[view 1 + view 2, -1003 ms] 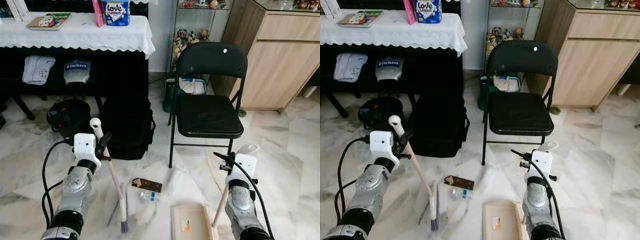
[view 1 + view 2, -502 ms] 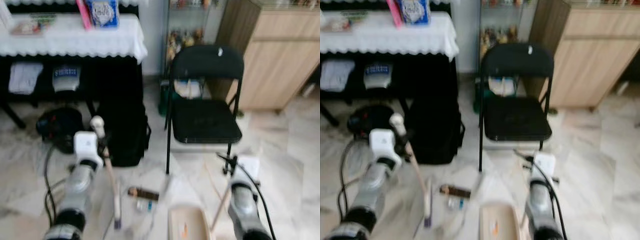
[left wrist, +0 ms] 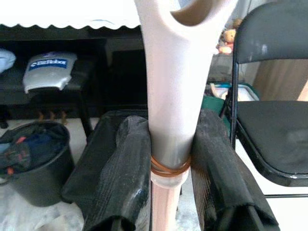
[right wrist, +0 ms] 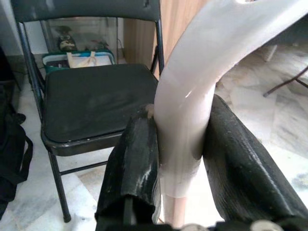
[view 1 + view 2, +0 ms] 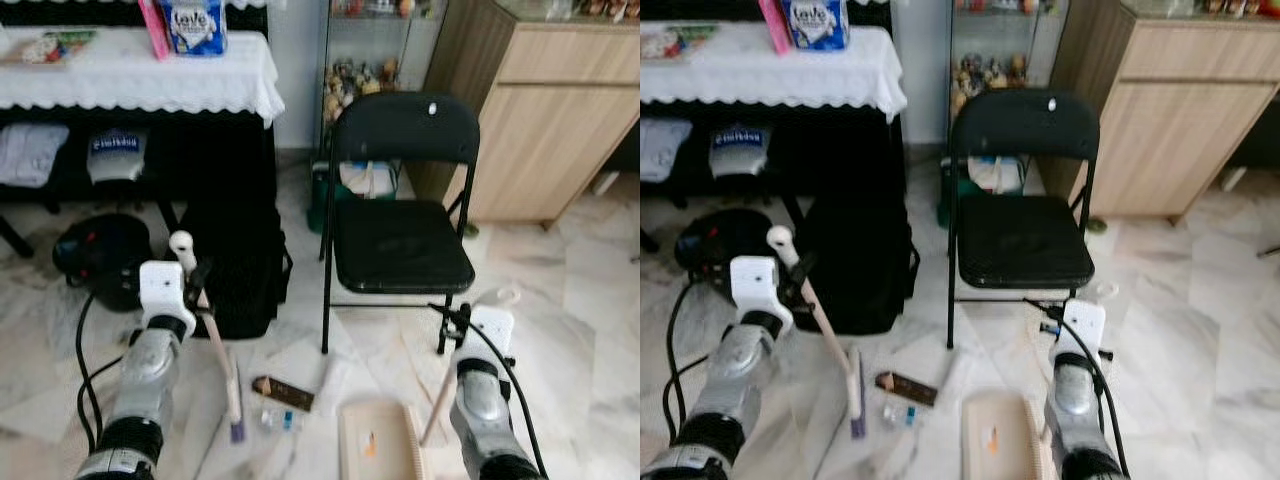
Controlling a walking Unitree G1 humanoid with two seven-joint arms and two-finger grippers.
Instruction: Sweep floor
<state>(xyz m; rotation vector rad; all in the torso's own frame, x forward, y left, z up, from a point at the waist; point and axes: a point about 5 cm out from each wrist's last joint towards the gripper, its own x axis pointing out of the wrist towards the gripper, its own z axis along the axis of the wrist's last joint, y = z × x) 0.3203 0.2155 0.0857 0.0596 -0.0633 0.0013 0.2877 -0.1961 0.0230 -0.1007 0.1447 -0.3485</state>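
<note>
My left gripper (image 5: 196,291) is shut on the upper end of a small broom's wooden handle (image 3: 171,96), on the lower part of its white cap. The broom slants down to its brush head (image 5: 235,398), which rests on the marble floor. A brown wrapper (image 5: 282,392) and small scraps (image 5: 273,419) lie on the floor just right of the brush. My right gripper (image 4: 180,168) is shut on the white-capped handle (image 5: 440,400) of a beige dustpan (image 5: 375,445), which sits on the floor right of the scraps.
A black folding chair (image 5: 400,230) stands straight ahead, with a green bag behind it. A black backpack (image 5: 240,270) and a dark bucket (image 5: 100,260) sit under a table with a white cloth (image 5: 130,80) at left. A wooden cabinet (image 5: 560,120) is at right.
The whole view has shifted and blurred as the camera moved, and the chair now sits further left. Both grippers keep their hold on broom and dustpan.
</note>
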